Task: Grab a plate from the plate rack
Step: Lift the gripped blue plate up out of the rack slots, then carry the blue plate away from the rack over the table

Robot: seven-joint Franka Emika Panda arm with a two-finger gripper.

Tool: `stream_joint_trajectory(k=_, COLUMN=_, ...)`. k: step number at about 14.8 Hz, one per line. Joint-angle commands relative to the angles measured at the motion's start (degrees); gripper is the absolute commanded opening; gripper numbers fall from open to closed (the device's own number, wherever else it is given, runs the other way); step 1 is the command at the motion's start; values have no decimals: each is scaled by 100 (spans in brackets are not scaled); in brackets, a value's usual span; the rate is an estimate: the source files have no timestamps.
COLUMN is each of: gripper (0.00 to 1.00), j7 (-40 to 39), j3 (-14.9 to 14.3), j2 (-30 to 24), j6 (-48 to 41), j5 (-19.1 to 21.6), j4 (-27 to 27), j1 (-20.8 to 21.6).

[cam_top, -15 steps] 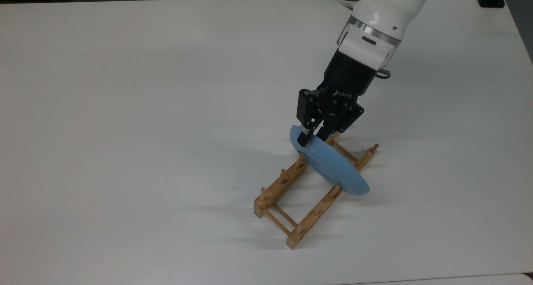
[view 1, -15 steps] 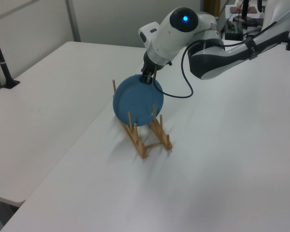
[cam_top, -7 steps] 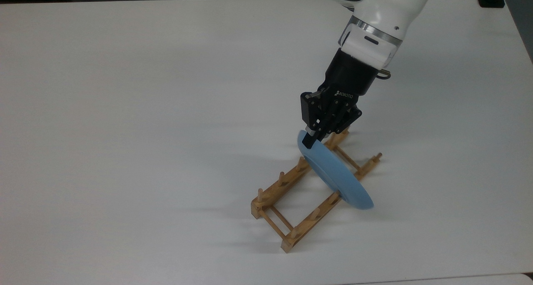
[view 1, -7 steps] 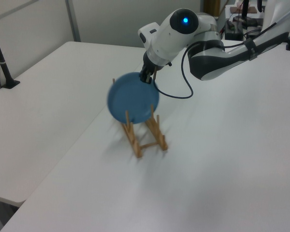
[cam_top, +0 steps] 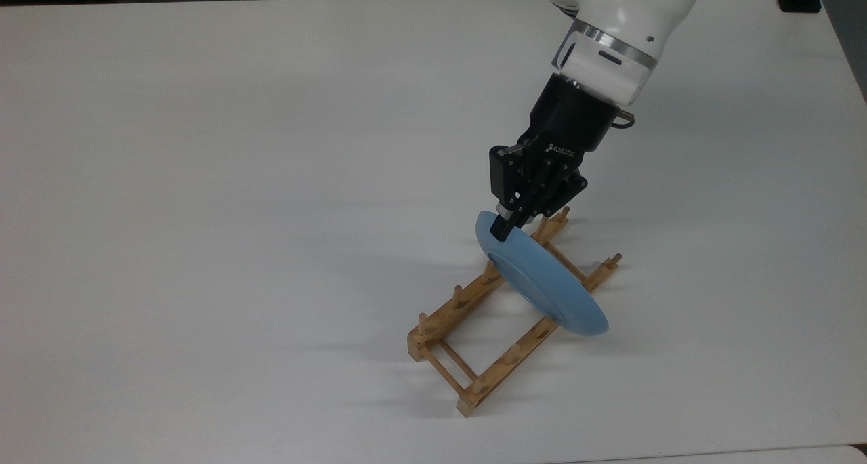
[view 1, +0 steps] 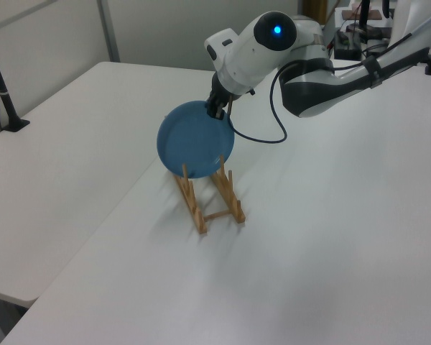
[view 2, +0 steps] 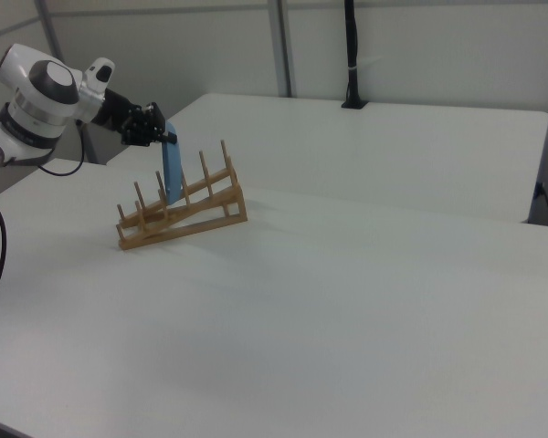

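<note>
- Evidently, the light blue plate [cam_top: 542, 281] is clamped at its upper rim by the gripper [cam_top: 504, 228], probably because that edge stands clear of the pegs.
- The plate is held on edge among the wooden plate rack [cam_top: 474, 332] pegs, the rack resting on the white table [cam_top: 203, 179].
- "ROBOTIQ" is printed on the gripper body.

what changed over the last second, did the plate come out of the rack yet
The gripper closed its fingers on the plate's upper rim and began lifting. In the left view the plate rose and shifted toward the left view's left, though its lower edge is still between the pegs. The plate rack was dragged along, sliding and turning slightly on the table. Nothing else changed.
</note>
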Motion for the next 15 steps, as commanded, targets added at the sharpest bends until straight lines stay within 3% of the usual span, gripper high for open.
stream_joint_trajectory(k=1, gripper=4, j7=98, j3=-98, j2=-176, j6=134, j5=-141, j4=-12, j1=54)
stream_joint_trajectory(k=8, gripper=0, j7=687, j3=-89, j2=-686, j6=186, j5=113, j4=-3, j1=-17)
stream_joint_trajectory(k=13, gripper=0, j7=486, j3=-72, j2=-1204, j6=195, j5=1763, j4=-65, j1=-595)
stream_joint_trajectory(k=15, gripper=0, j7=-39, j3=-54, j2=-1397, j6=117, j5=2789, j4=-170, j1=-938)
